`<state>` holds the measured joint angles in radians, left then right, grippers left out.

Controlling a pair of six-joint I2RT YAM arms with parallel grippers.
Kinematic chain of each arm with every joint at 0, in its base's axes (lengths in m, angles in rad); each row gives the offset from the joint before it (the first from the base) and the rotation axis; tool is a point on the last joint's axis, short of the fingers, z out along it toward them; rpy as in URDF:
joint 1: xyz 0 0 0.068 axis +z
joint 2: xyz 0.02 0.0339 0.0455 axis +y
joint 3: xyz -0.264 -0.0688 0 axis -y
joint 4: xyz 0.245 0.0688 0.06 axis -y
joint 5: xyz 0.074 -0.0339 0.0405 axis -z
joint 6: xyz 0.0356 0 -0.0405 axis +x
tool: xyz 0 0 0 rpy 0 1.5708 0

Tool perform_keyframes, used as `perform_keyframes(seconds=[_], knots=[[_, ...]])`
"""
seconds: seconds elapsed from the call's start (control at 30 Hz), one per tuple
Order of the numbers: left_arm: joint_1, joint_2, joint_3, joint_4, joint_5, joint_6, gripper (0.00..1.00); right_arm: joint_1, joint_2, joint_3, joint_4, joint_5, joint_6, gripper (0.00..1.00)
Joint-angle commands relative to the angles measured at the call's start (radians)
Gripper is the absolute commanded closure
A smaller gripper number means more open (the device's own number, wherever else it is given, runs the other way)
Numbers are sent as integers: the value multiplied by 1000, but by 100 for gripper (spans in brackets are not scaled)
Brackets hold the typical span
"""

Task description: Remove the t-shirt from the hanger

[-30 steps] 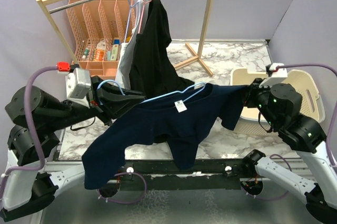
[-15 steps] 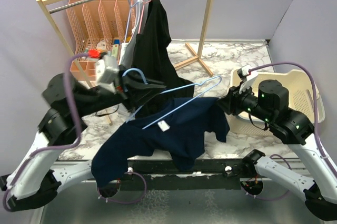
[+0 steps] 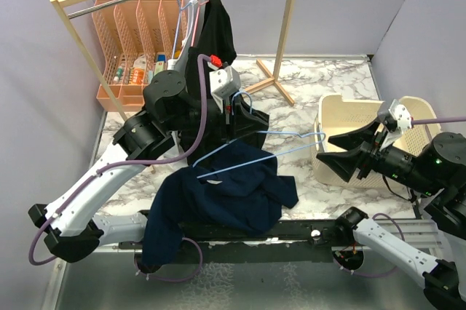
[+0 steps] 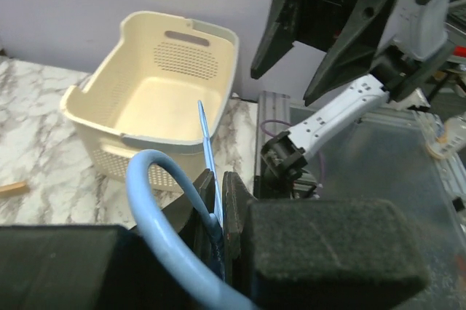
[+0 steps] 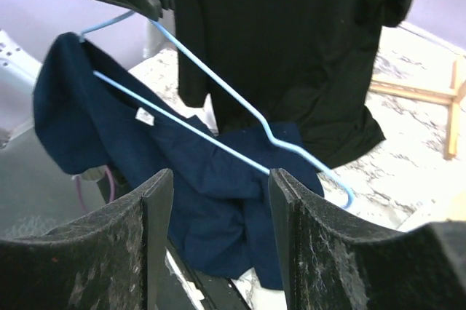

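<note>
A navy t-shirt (image 3: pixel 226 193) slumps in a heap at the table's near edge. Its upper part still hangs over the left end of a light-blue wire hanger (image 3: pixel 280 142), whose right end is bare. My left gripper (image 3: pixel 234 110) is raised over the middle of the table, shut on the hanger's hook (image 4: pixel 211 212). My right gripper (image 3: pixel 328 150) stands open to the right of the hanger's bare tip, holding nothing. In the right wrist view the t-shirt (image 5: pixel 182 172) and hanger (image 5: pixel 218 106) lie beyond the open gripper (image 5: pixel 218 197).
A wooden clothes rack (image 3: pixel 287 26) stands at the back with a black shirt (image 3: pixel 211 55) hanging on it. An orange organiser (image 3: pixel 131 41) sits at the back left. A cream basket (image 3: pixel 342 106) stands at the right, behind my right gripper.
My right gripper has opened, let go of the t-shirt's sleeve and risen. The left arm swung the hanger down and inward. The shirt slid off the hanger's right end and dropped.
</note>
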<state>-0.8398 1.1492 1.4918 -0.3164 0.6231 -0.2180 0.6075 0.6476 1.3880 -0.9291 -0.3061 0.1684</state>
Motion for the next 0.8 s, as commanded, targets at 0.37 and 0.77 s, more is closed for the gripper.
perform_keyframes(seconds=[0.37,0.77], knots=[[0,48,10,327,426,-164,100,-4,63,-37,70,-229,-55,36],[1,146,166,49,-69,34,35,-3,57,-28,-24,-42,-13,99]])
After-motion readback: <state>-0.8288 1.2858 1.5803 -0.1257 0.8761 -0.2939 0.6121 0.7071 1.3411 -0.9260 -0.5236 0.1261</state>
